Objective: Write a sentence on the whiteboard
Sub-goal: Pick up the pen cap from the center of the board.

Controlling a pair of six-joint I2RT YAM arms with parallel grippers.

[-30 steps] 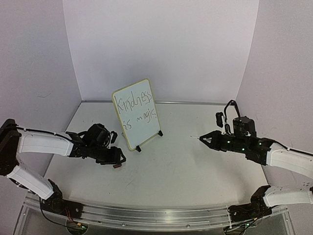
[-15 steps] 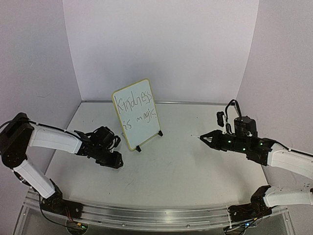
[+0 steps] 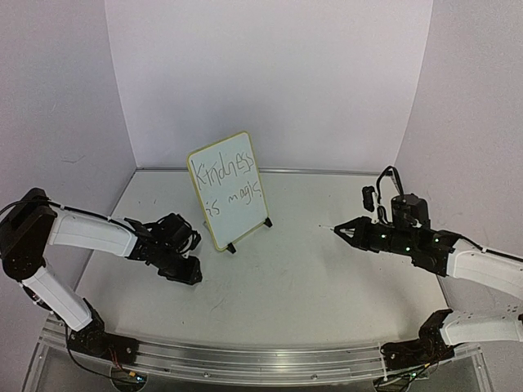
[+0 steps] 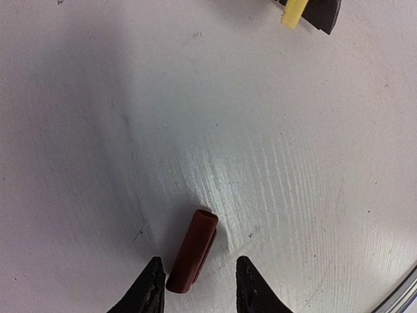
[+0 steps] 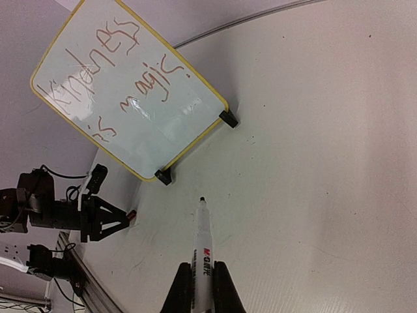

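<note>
The whiteboard (image 3: 227, 189) stands tilted on black feet at the table's middle back, and the sentence (image 3: 222, 175) "Kindness is magic" fills two lines on it (image 5: 98, 72). My right gripper (image 5: 202, 266) is shut on a white marker (image 5: 204, 241), uncapped, whose tip points toward the board from the right (image 3: 337, 232). My left gripper (image 4: 199, 261) hangs low over the table left of the board. Its jaws stand apart on either side of a dark red marker cap (image 4: 194, 240) that lies flat, close to the left finger (image 4: 151, 283).
A yellow corner and a black foot of the whiteboard (image 4: 322, 10) show at the top of the left wrist view. White walls close off the back and both sides. A metal rail (image 3: 261, 359) runs along the table's near edge.
My left gripper has swung in over the red cap, which showed beside it a second ago, and its jaws have narrowed. The right arm and marker have not moved.
</note>
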